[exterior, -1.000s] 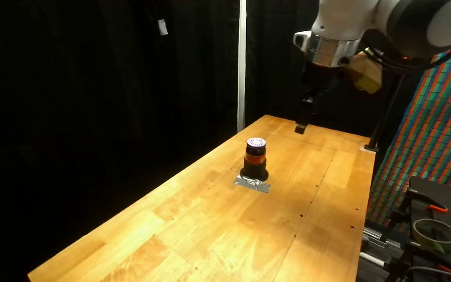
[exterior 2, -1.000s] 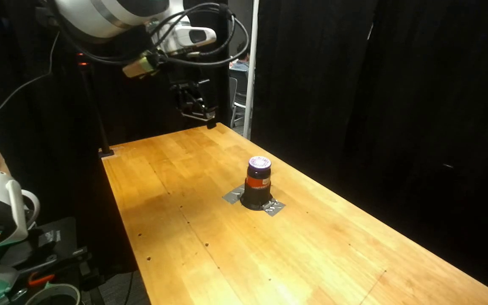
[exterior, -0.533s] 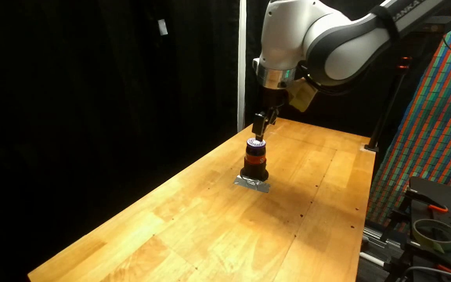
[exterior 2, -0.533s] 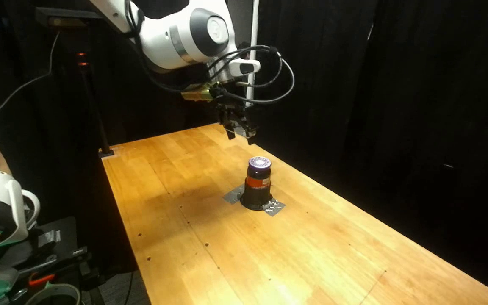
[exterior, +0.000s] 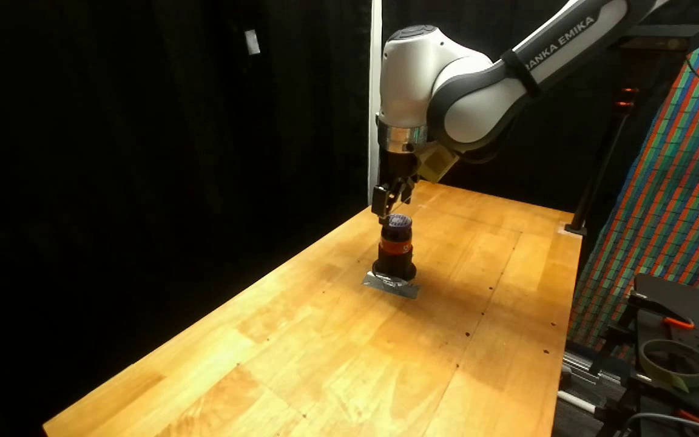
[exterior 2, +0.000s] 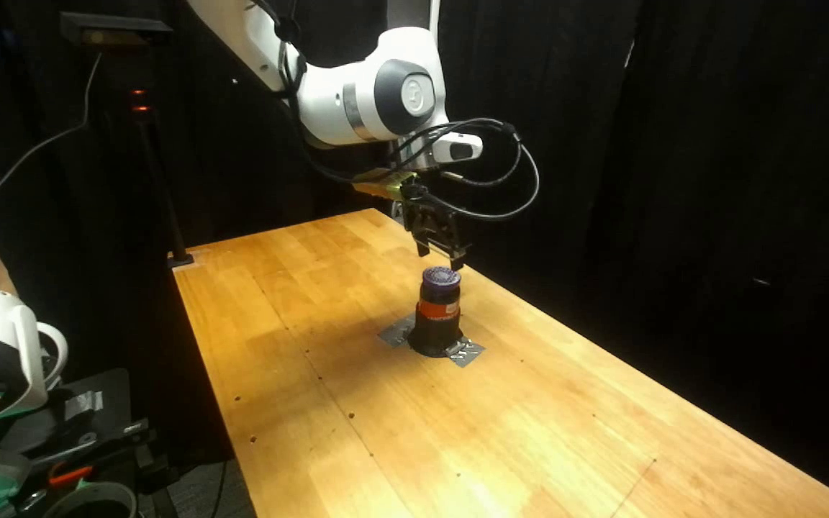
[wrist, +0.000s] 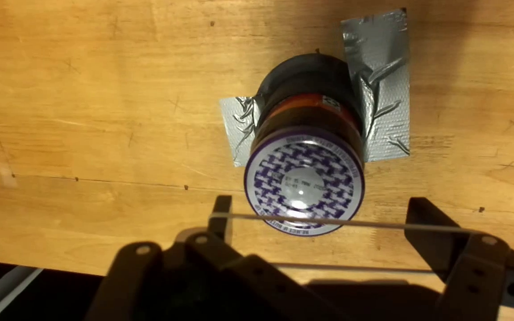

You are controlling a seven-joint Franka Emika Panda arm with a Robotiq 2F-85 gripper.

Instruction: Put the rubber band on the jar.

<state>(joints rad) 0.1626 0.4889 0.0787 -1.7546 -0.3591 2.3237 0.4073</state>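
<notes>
Rubber band [wrist: 373, 224] stretched across my gripper's [wrist: 321, 209] parted fingers [wrist: 435, 247], I should shift so the strand [wrist: 306, 220] crossing above the jar's [exterior 2: 440, 298] lid [wrist: 304, 183] sits beyond it before descending.

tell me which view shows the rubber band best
The wrist view: up close, two strands of the rubber band stretch across the open gripper. Both exterior views show it only as thin, pale traces there.

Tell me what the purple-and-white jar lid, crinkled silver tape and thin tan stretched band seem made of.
The jar lid: probably printed metal, possibly plastic; a bright highlight shows gloss. The tape: likely cloth-backed, shiny, with a fine woven texture. The band: seemingly rubber, stretched taut; finish unclear.
</notes>
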